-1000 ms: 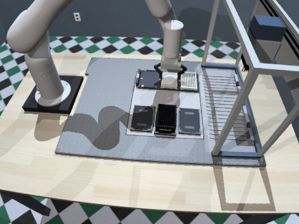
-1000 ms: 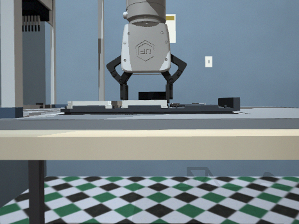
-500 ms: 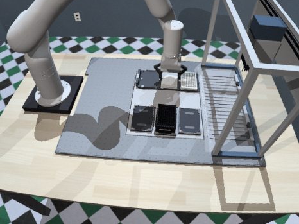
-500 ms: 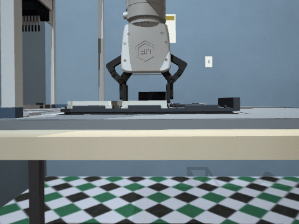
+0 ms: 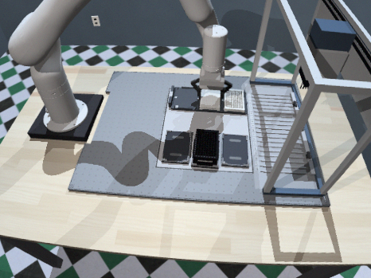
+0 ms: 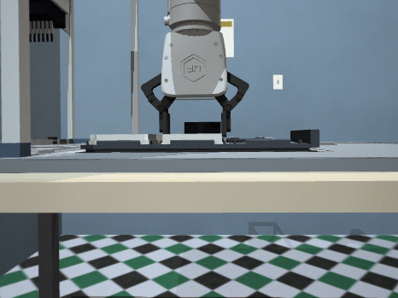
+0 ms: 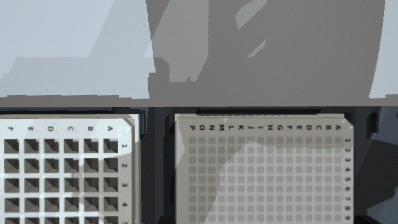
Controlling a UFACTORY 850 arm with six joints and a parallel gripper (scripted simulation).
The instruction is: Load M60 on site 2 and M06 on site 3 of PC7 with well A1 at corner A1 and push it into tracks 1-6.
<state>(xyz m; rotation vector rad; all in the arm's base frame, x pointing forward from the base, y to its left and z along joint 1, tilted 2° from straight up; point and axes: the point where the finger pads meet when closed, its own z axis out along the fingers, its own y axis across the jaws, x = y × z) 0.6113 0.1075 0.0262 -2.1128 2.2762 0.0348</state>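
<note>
Desk (image 5: 119,227) carries the grey deck plate (image 5: 131,111), with the instrument frame (image 5: 318,85) over the loading rails (image 5: 279,139) at its far side. Arm (image 5: 48,60) reaches over carrier PC7 (image 5: 184,99), which lies loose on the apron in front of the rails. Nest row: S1 (image 5: 177,146) and S3 (image 5: 235,150) show bare, M09 deep-well block (image 5: 205,147) sits in S2 between them. On PC7: site 1 by the handle bare, M60 384-well plate (image 7: 265,170) on site 2, M06 96-well plate (image 7: 65,170) on site 3, just beside each other, both look flat. Pincer (image 6: 193,128) directly above M60, spread wide, fingertips either side of the plate, gripping nothing.
</note>
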